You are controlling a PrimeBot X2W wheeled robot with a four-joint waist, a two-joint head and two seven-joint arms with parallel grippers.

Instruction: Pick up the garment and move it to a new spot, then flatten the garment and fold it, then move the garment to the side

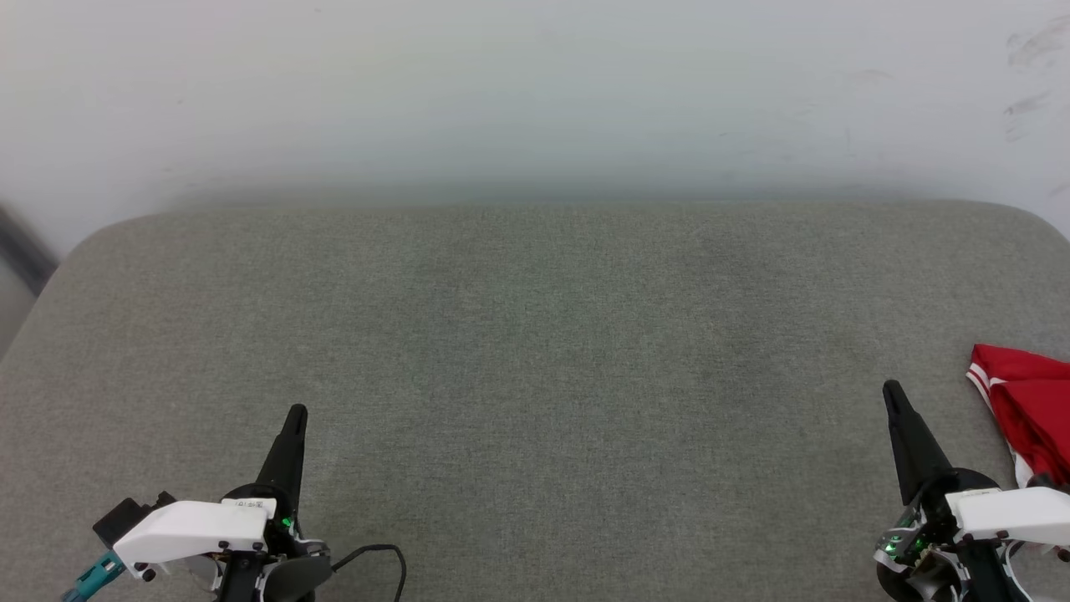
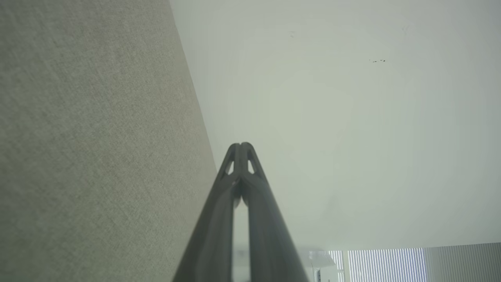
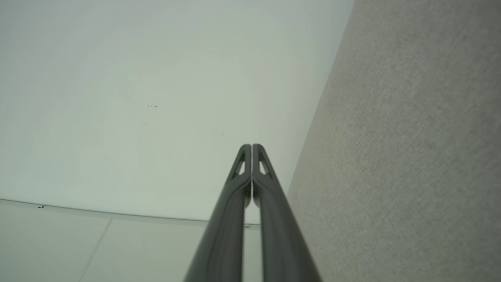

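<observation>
- The left pincer (image 1: 296,412) is sitting at the lower left of the head view. Its two dark fingers are pressing together and clenching on nothing. In the left wrist view the fingertips (image 2: 235,152) are meeting with no gap between them.
- The right pincer (image 1: 893,390) is sitting at the lower right of the head view, likewise clenched and empty. In the right wrist view its fingertips (image 3: 244,153) are touching along a thin seam.
- Both pincers are pointing up the head view toward the pale wall (image 1: 535,84), over the grey padded surface (image 1: 535,351). They are not touching that surface.
- The garment (image 1: 1032,401) is lying on the grey padded surface at the right edge of the head view, just beside the right pincer on its outer side and apart from the fingers.
- Red fabric with red-and-white striped trim is showing, bunched in folds, and the rest is running out past the frame edge.
- The garment's lower end is reaching down next to the white housing (image 1: 1011,512) of the right arm. Whether the two are touching cannot be told.
- A black cable (image 1: 380,550) is looping beside the left arm at the bottom of the head view.
- Slatted blinds (image 2: 385,264) are showing at the lower right of the left wrist view.
</observation>
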